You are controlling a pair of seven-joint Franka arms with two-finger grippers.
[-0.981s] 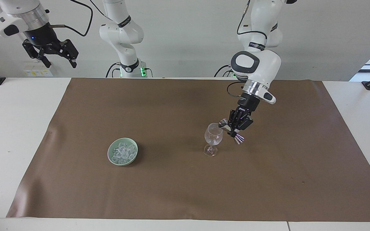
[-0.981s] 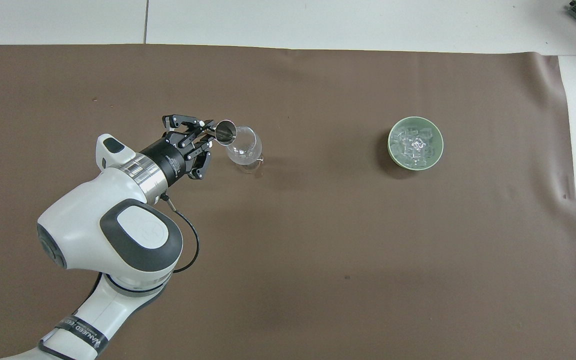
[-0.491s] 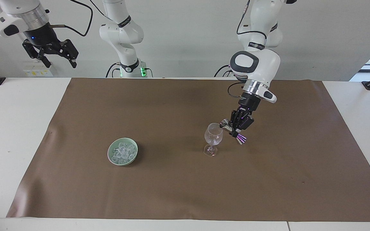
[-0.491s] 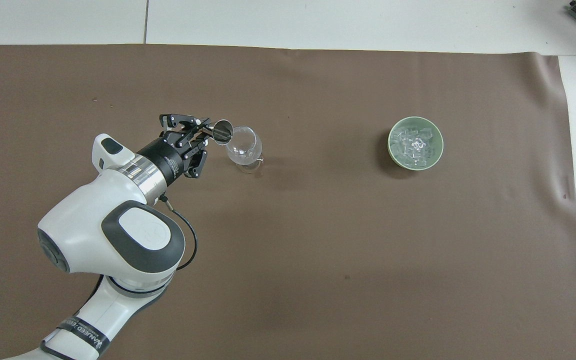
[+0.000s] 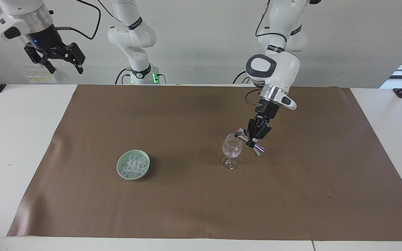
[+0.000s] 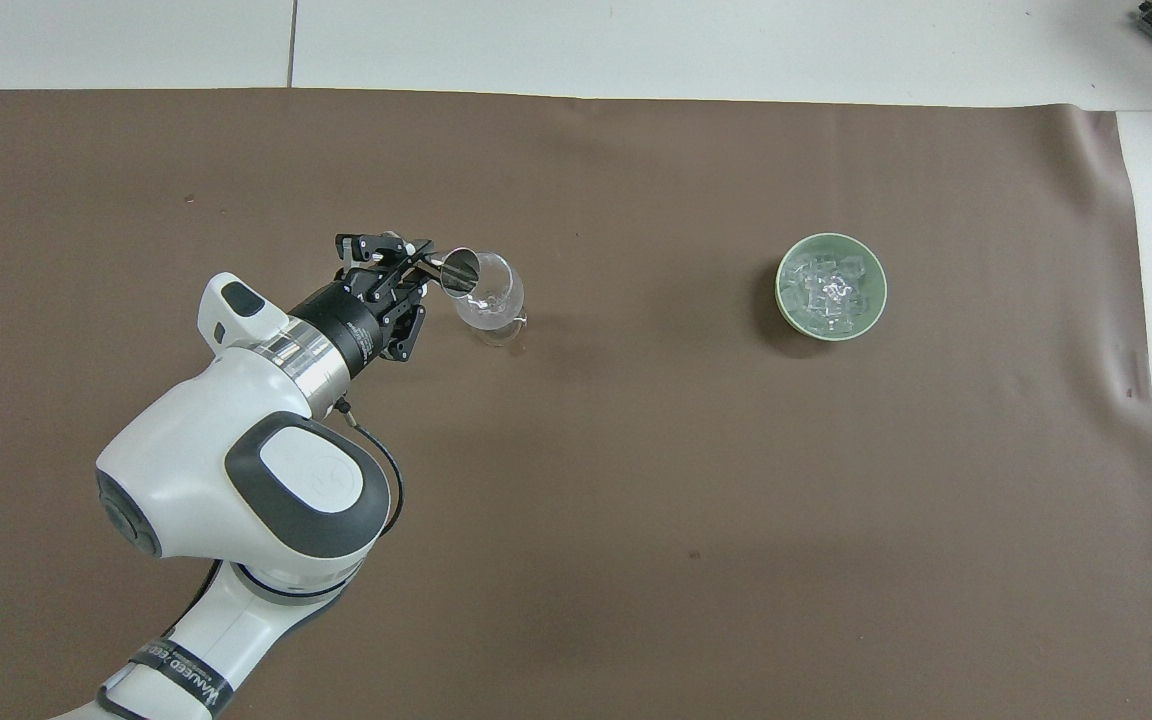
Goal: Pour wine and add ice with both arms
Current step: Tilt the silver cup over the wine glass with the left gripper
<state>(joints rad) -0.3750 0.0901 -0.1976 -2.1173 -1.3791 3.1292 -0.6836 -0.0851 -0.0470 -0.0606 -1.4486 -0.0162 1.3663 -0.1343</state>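
Left end effector (image 5: 253,136) grips a tilted jigger (image 5: 250,141) over the wineglass (image 5: 231,150); right end effector (image 5: 55,57) open

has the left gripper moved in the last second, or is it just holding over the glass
Barely. The left gripper, shut on the metal jigger, has shifted only slightly over the stationary wine glass, with the jigger's mouth still at the rim.

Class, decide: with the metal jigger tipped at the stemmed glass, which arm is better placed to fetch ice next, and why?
Probably the right. The right gripper hangs open and empty toward the table end where the pale green bowl of clear ice cubes sits; the left gripper is shut on the metal jigger over the stemmed glass.
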